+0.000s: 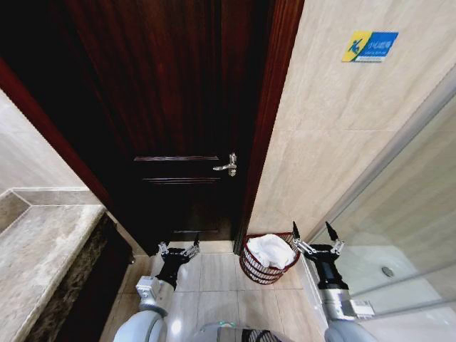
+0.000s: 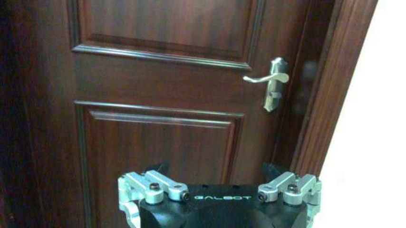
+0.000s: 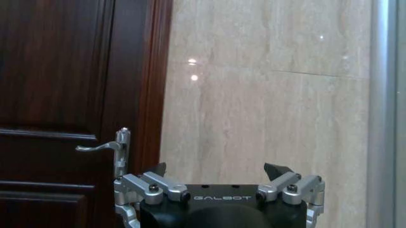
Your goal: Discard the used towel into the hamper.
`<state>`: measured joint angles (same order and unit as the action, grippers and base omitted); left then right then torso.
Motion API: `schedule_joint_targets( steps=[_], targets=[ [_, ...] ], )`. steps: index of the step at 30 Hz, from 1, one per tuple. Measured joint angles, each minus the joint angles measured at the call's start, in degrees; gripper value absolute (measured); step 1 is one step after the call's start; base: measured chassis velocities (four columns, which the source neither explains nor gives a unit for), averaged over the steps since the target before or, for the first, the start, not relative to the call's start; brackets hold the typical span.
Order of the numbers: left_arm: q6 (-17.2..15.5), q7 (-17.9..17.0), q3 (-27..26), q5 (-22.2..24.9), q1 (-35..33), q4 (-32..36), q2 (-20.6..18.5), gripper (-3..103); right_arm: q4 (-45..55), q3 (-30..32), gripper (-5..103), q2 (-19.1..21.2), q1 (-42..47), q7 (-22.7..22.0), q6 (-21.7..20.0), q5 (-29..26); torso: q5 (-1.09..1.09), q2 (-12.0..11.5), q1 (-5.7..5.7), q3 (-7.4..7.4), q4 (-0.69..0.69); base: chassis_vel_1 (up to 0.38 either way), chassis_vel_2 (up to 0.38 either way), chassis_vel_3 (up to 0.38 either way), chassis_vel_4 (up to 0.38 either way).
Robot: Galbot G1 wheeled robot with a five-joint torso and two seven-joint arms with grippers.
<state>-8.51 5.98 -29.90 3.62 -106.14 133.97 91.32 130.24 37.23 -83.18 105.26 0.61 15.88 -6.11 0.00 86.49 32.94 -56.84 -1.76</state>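
Note:
The hamper [image 1: 249, 267], a small round dark-red wire basket, stands on the tiled floor by the door frame. A white towel [image 1: 270, 250] lies bunched inside it, rising to the rim. My right gripper [image 1: 313, 231] hangs open just right of the hamper, level with its rim, holding nothing. In the right wrist view the right gripper [image 3: 217, 168] faces the beige wall with its jaws spread. My left gripper [image 1: 179, 246] is open and empty, left of the hamper in front of the door. In its own wrist view the left gripper [image 2: 216, 168] points at the door panel.
A dark wooden door [image 1: 171, 128] with a silver lever handle [image 1: 226, 166] is shut ahead. A marble counter [image 1: 35, 249] runs along the left. A glass shower partition [image 1: 399, 228] stands at the right. Beige tiled wall [image 1: 335, 128] rises behind the hamper.

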Motion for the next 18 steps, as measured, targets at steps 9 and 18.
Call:
schedule_joint_targets(
  steps=[9, 18],
  targets=[
    [0.00, 0.00, 0.00, 0.00, 0.00, 0.00, 0.00, 99, -0.04, 0.00, 100, 0.00, -0.01, 0.00, 0.05, -0.03, 0.00, 0.00, 0.00, 0.00, 0.00, 0.051, 0.046, 0.048, 0.046],
    [0.00, 0.00, 0.00, 0.00, 0.00, 0.00, 0.00, 99, -0.07, -0.01, 100, 0.00, -0.01, 0.00, 0.05, -0.05, 0.00, 0.00, 0.00, 0.00, 0.00, 0.053, 0.048, 0.052, 0.043]
  ],
)
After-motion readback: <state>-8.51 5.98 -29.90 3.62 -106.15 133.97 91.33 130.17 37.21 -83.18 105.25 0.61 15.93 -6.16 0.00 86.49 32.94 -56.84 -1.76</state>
